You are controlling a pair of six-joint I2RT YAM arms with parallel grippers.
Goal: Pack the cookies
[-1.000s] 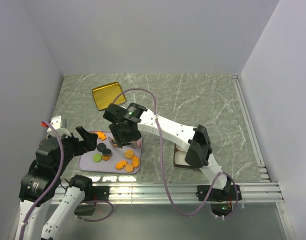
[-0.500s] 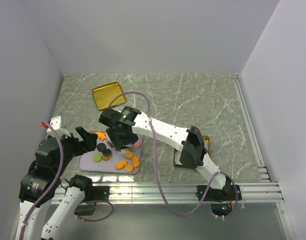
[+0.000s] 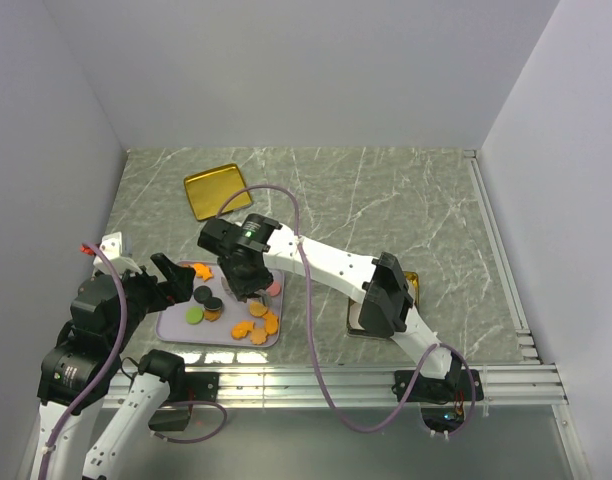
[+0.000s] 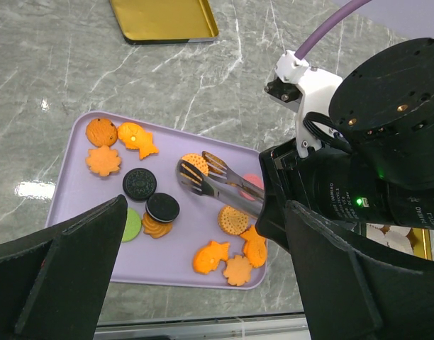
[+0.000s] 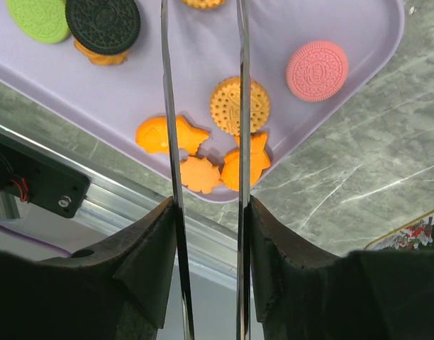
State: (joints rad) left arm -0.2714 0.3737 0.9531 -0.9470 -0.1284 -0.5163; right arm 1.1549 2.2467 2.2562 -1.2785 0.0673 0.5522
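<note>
Cookies [image 4: 233, 219] lie loose on the lavender tray [image 4: 185, 234]: orange rounds, fish and flower shapes, two black discs, one green, one pink [image 5: 317, 71]. I see embossed stamps on the black and pink ones but cannot read them. The right gripper [image 5: 210, 205] is clamped on metal tongs [image 4: 217, 185], whose tips straddle a round orange cookie [image 4: 194, 163]; I cannot confirm contact. The left gripper [image 4: 206, 205] hovers at the tray's near-left edge, jaws wide, holding nothing. A gold tray [image 4: 164, 18] sits beyond on the marble table [image 4: 47, 71]. A box of white paper cups [image 4: 391, 237] is mostly hidden behind the right arm.
</note>
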